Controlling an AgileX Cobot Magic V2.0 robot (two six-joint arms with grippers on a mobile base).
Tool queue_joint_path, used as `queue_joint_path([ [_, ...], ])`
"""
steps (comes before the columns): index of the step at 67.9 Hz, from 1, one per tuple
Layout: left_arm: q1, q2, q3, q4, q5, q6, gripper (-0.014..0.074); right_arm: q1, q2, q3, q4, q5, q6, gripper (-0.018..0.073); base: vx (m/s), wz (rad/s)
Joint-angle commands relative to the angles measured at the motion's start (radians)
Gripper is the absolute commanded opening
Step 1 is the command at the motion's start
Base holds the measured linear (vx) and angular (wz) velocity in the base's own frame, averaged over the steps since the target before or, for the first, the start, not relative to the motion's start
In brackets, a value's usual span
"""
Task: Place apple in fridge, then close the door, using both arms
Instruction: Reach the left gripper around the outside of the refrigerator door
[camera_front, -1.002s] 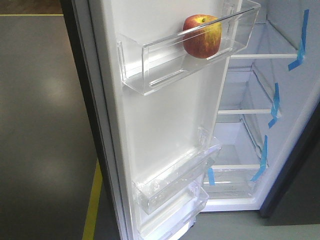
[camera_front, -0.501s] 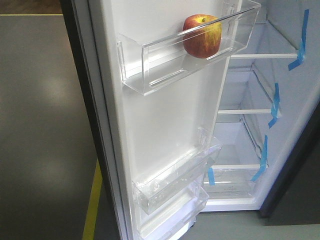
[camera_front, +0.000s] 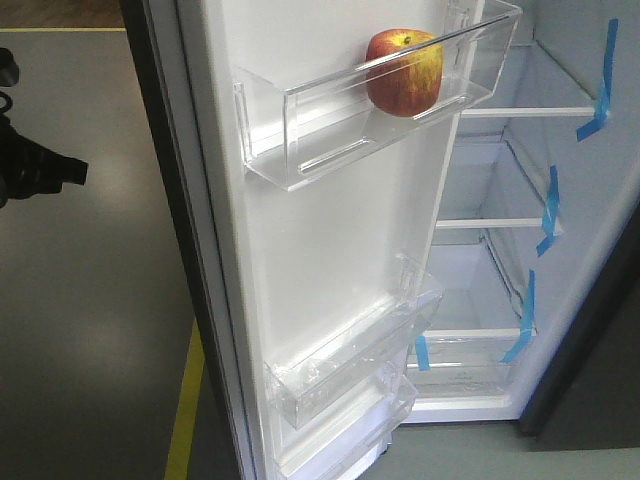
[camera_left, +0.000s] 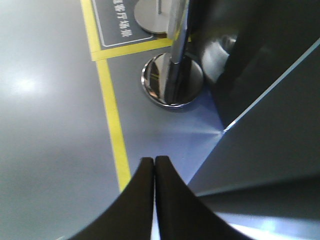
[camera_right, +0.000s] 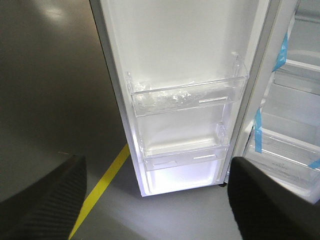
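The left gripper (camera_left: 154, 165) has its two black fingers pressed together with nothing between them. It hangs over the grey floor (camera_left: 45, 125), close to the dark outer face of the door (camera_left: 270, 125). The right gripper (camera_right: 157, 160) is spread wide and empty, and looks at the door's white lining and its lower bins (camera_right: 187, 97). The apple (camera_front: 404, 72) already sits loose in the clear upper bin (camera_front: 300, 125) of the open door, at the end nearer the fridge (camera_front: 500, 280). What remains seems to be the closing, and that is where trouble could come. A hard shove could send the apple rolling along the bin or jolt it against the clear front wall. The narrow closed fingertips may also skid on the smooth outer panel. If the right arm lingers on the inner side, the swinging door could catch it against the cabinet. Against half a second ago, a black arm part (camera_front: 35, 170) now shows at the front view's left edge, likely the left arm, while apple and door lie unchanged.
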Motion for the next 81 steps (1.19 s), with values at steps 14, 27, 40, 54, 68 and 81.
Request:
queue_joint_path([
  [14,-0.015,0.111,-0.165,-0.093,-0.073,0.008,-0.0006,-0.004,0.018,-0.018,0.01,0.005,-0.008,0.0549,0.0,0.0],
  [27,-0.075,0.186,-0.24,-0.095,-0.097,0.007,-0.0006,-0.004,0.018,-0.018,0.01,0.005,-0.008,0.0549,0.0,0.0],
  [40,-0.118,0.249,-0.293,-0.095,-0.11,0.007,-0.0006,-0.004,0.018,-0.018,0.01,0.005,-0.008,0.0549,0.0,0.0],
  [54,-0.162,0.258,-0.292,-0.096,-0.097,0.059,-0.0006,-0.004,0.018,-0.018,0.01,0.005,-0.008,0.0549,0.0,0.0],
  [68,-0.209,0.258,-0.292,-0.106,-0.06,0.121,-0.0006,-0.004,0.018,-0.018,0.01,0.005,-0.008,0.0549,0.0,0.0],
  [81,-0.243,0.258,-0.292,-0.196,0.003,0.276,-0.0006,-0.004,0.018,-0.018,0.01,0.005,-0.008,0.0549,0.0,0.0],
])
